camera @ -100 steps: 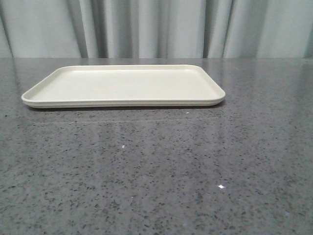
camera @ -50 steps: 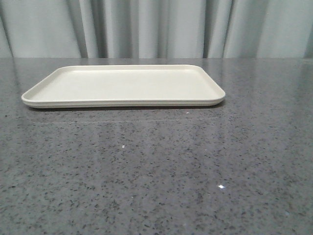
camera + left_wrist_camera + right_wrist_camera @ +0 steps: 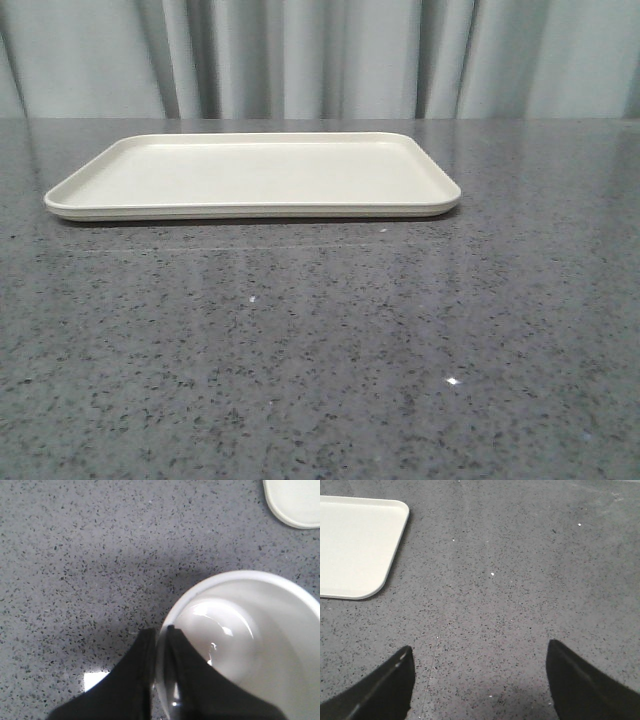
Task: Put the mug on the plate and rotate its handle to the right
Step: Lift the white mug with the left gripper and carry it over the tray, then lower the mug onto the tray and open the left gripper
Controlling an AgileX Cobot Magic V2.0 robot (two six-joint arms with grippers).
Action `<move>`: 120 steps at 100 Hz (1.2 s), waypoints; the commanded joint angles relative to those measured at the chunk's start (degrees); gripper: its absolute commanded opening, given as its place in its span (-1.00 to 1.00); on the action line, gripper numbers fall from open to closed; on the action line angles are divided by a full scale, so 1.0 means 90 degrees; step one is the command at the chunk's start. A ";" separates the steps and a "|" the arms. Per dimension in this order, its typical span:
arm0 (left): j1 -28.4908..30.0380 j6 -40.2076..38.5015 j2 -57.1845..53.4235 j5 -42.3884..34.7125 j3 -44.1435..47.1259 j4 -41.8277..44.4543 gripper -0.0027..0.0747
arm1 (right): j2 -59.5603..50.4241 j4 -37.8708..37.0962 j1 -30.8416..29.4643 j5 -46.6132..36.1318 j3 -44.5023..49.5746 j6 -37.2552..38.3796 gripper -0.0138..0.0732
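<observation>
**Inspector:** Left gripper (image 3: pixel 161 645) first. Its two black fingers (image 3: pixel 132 680) straddle the rim of the white mug (image 3: pixel 250 640), one outside the wall and one inside, closed against it. That is a rim pinch; I judge it was chosen because it leaves the body free to be lifted and turned.

**Clerk:** And the other?

**Inspector:** Right gripper (image 3: pixel 479 680) stands spread wide, with bare surface between its fingertips and nothing held. It hangs over the grey speckled table (image 3: pixel 520 580), just off one rounded corner of the tray. Presumably it is waiting, perhaps for the turning step.

**Clerk:** Largest items down, please.

**Inspector:** The table (image 3: pixel 320 350) carries everything. On it, towards the far side, lies the cream rectangular plate (image 3: pixel 250 175), flat, with nothing on it in the front view. A corner of it (image 3: pixel 295 502) shows in the left wrist view, apart from the mug. So the mug is on or just above the table, short of the plate, and outside the front view.

**Clerk:** The handle?

**Inspector:** Not visible in any view; its direction cannot be told. The smiley face is likewise unseen.

**Clerk:** Status?

**Inspector:** Grasp made; placing and rotation not yet done.
</observation>
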 commanded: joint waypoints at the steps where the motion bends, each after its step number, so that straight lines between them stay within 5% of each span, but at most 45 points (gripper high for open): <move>1: -0.0004 -0.0066 -0.0090 -0.0183 -0.0386 -0.0127 -0.98 | 0.0066 0.0030 -0.0038 -0.0470 -0.0208 -0.0002 0.58; 44: -0.0004 0.0003 -0.0026 -0.0122 -0.1832 -0.0854 -0.98 | 0.0066 0.0030 -0.0038 -0.0470 -0.0208 -0.0002 0.58; 81: -0.0016 0.0925 0.1060 -0.0924 -0.2161 -0.2953 -0.98 | 0.0066 0.0030 -0.0038 -0.0470 -0.0208 -0.0002 0.58; 120: -0.1259 0.0914 0.2629 -0.1869 -0.3118 -0.3416 -0.98 | 0.0066 0.0030 -0.0038 -0.0521 -0.0208 -0.0002 0.58</move>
